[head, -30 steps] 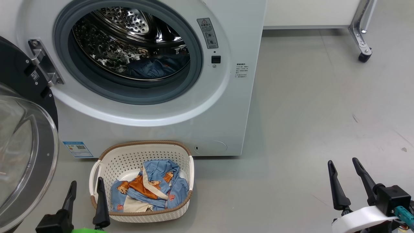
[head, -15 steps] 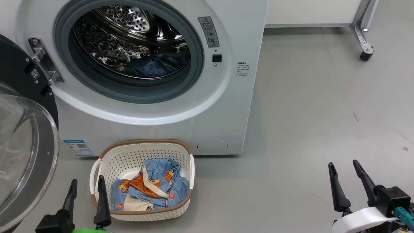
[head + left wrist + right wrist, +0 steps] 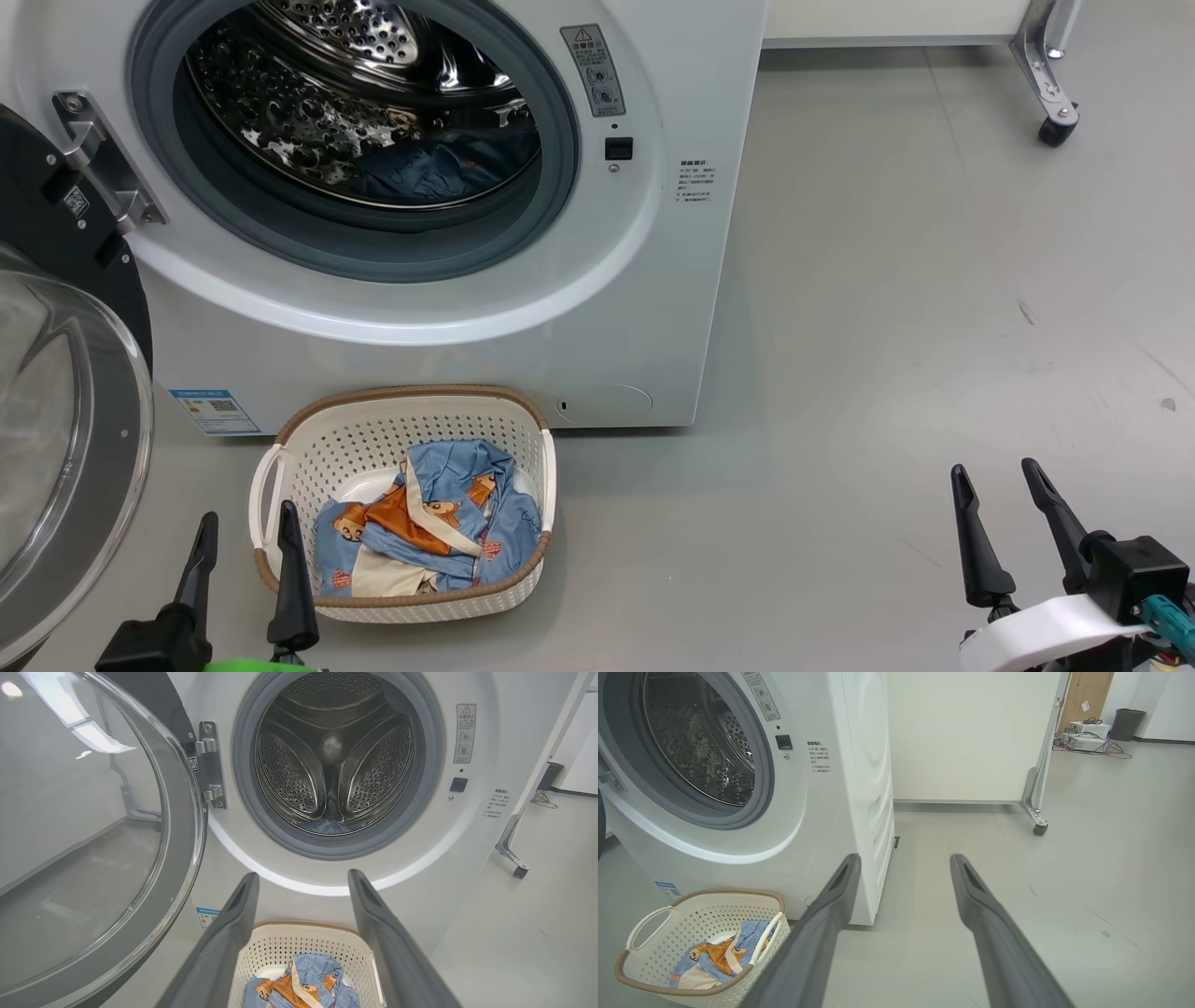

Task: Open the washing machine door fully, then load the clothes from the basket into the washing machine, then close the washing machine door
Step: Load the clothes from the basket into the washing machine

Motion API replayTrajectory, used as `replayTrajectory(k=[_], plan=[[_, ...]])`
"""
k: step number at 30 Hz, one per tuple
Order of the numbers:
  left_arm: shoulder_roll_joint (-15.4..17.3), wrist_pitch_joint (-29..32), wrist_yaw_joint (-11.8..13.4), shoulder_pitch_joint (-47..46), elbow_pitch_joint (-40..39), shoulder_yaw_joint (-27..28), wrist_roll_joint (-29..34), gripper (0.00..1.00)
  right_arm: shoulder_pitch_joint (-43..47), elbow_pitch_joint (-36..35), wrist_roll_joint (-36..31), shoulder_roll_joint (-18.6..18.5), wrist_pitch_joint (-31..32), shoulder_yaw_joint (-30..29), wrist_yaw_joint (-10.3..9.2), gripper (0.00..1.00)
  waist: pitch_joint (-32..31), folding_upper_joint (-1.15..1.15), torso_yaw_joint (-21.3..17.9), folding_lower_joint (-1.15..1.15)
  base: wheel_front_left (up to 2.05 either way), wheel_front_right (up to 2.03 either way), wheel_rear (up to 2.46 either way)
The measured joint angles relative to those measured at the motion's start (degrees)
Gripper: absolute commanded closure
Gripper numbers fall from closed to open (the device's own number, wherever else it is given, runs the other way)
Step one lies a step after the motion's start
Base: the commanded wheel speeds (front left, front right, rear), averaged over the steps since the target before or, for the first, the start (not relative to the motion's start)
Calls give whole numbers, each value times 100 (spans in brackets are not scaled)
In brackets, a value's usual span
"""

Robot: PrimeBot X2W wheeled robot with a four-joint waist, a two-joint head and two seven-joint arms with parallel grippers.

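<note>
Left claw (image 3: 247, 515): seen spread wide and empty at the near left corner of the basket (image 3: 411, 397); one finger is lined up with the basket's left handle, and contact cannot be told.
Right claw (image 3: 994, 467): also held wide and empty, well off to the right of the basket, above bare floor (image 3: 887, 327).
Clothes (image 3: 439, 532): heaped in the near right part of the basket, one bear-printed bundle with a cream strip across it.
Snag risk: if the handle or the woven-look rim is hooked by a finger on the way down, the light basket is likely to be dragged or tipped.
Partial-grab risk: if only a fold is pinched, the rest may trail, catch on the basket's holes, or be dropped on the floor.
Washing machine door (image 3: 56, 420): swung wide open to the left of the basket, close beside the left arm; it could be knocked during a lift.
Washing machine (image 3: 448, 364): directly behind the basket, its opening higher up.
Drum (image 3: 308, 103): blue cloth (image 3: 429, 173) is seen lying low inside.
Seal risk: a sleeve left draped over the grey seal (image 3: 560, 187) would be trapped when the door is closed.
</note>
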Motion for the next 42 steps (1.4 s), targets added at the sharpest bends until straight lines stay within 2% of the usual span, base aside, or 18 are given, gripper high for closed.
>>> replayTrajectory(k=[20, 35, 42], plan=[[63, 37, 24, -16, -19, -76, 78, 0, -338, -94, -43, 227, 0, 152, 0, 0, 551, 0, -314, 0, 0, 0, 0], [408, 970, 23, -425, 268, -42, 74, 0, -802, -131, -51, 435, 0, 264, 0, 0, 1286, 0, -813, 0, 0, 0, 0], [433, 1372, 23, -738, 460, 41, -133, 0, -989, -152, -51, 477, 0, 290, 0, 0, 1606, 0, -989, 0, 0, 0, 0]])
